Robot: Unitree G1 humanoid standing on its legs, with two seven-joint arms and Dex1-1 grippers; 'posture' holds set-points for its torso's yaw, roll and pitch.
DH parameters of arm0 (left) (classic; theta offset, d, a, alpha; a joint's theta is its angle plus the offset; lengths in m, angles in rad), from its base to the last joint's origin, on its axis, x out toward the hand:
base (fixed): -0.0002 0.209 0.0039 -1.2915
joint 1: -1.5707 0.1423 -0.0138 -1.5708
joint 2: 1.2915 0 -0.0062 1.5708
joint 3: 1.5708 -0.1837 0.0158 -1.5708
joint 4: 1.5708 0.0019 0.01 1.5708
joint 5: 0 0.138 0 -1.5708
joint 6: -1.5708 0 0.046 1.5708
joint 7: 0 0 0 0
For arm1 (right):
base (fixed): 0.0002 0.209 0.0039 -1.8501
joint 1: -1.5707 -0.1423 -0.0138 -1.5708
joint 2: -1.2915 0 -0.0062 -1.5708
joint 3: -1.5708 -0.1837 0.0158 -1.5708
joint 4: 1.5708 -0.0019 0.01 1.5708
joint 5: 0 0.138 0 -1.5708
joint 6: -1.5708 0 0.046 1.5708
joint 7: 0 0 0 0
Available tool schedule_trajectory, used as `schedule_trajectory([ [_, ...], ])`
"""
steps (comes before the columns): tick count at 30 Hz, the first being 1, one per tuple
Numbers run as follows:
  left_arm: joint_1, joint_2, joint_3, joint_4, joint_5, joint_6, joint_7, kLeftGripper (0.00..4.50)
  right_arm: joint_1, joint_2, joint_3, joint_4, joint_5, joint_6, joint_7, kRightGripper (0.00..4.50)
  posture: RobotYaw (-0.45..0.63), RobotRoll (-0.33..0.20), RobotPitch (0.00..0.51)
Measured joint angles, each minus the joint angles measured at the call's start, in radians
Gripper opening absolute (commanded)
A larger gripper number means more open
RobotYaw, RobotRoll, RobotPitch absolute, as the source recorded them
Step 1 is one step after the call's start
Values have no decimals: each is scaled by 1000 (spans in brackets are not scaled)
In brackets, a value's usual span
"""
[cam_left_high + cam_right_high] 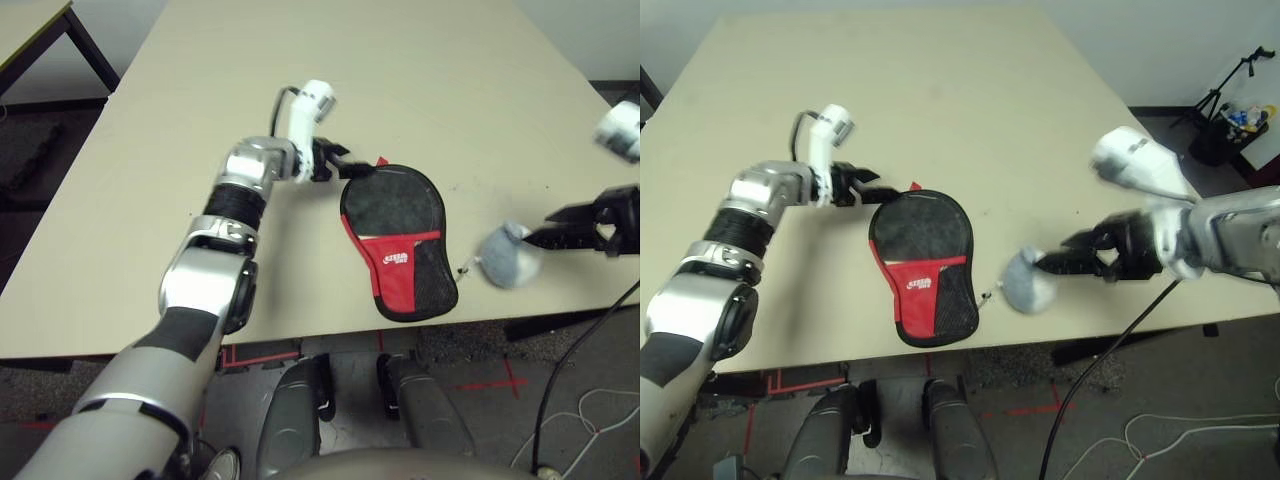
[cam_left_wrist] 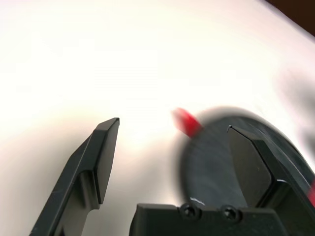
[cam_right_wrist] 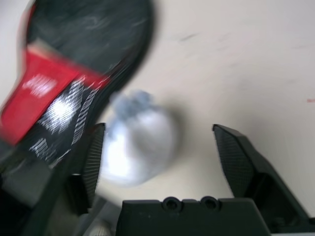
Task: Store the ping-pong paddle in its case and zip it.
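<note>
The case (image 1: 398, 243) is laid flat on the surface (image 1: 420, 90), near its front edge, roughly centred between the two arms. Black top, red panel with white logo, mesh section toward the near end. A small red tab is seen at its far left rim. The paddle is not seen apart from the case; whether it sits inside cannot be told.

The left gripper (image 1: 338, 162) is held just beside the case's far left rim, fingers spread, nothing gripped. In the left wrist view one finger (image 2: 101, 157) is seen over bare surface and the other over the case's black edge. Contact with the case cannot be confirmed.

The right gripper (image 1: 1072, 254) is positioned to the right of the case, pointed toward it, fingers spread wide and empty. A white fluffy ball (image 1: 1028, 281) lies on the surface between this gripper and the case's near right edge, close to the fingertips. In the right wrist view the ball is seen ahead of the fingers, nearer one of them, not clamped.

The right gripper is kept well clear of the case itself.
</note>
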Motion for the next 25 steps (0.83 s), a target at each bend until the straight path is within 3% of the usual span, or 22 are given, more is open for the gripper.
schedule_trajectory([
  [4,75,39,93,-21,-21,-113,169,4500,-25,196,-43,195,-139,-227,-178,4487,-61,0,126],
  [7,174,46,157,-23,-33,-212,282,4500,-49,367,-117,367,-231,-526,-336,4487,-53,0,127],
  [9,221,41,183,-23,-48,-248,345,4500,-62,427,-145,498,-285,-713,-406,4487,-45,0,130],
  [17,307,8,172,-14,-46,-394,444,4500,-141,514,-174,917,-417,-1260,-504,4487,-4,0,138],
  [25,360,6,158,19,-46,-439,482,4500,-163,513,-187,1116,-451,-1403,-511,4487,-9,0,125],
])
